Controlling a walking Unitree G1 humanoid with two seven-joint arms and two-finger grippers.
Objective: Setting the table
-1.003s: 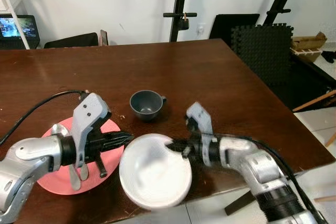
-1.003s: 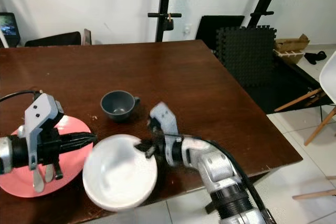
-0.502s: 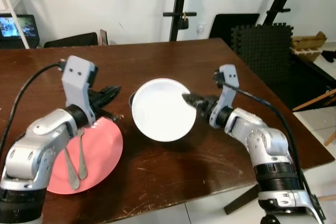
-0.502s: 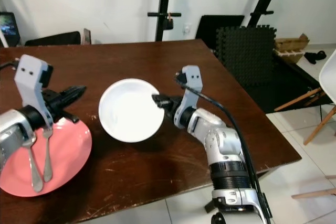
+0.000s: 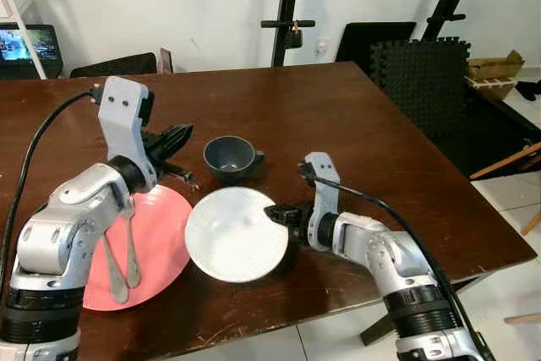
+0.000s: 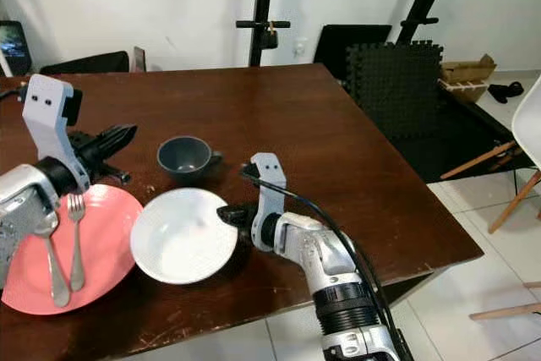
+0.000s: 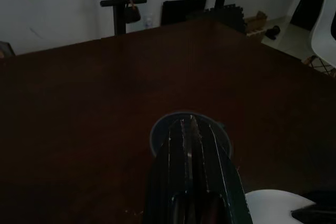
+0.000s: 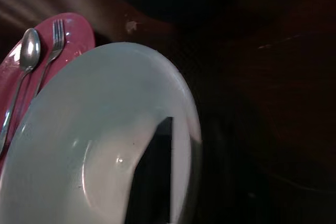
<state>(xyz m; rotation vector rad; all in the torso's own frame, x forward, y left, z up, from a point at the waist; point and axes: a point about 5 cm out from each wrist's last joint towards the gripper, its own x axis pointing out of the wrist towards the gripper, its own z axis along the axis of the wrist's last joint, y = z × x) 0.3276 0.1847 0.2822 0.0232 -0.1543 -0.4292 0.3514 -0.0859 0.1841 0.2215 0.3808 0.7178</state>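
Risk lies with the white bowl (image 5: 236, 234), pinched at its rim by the right gripper (image 5: 281, 214) just beside the pink plate (image 5: 165, 243): releasing early could tip it onto the plate, while the left gripper (image 5: 179, 138), fingers together, holds nothing

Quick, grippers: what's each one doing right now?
Left gripper: shut, empty, just left of the grey cup.
Right gripper: shut on the white bowl rim.

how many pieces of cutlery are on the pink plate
2: a spoon and a fork, lying side by side on the pink plate, spoon on the robot's left.
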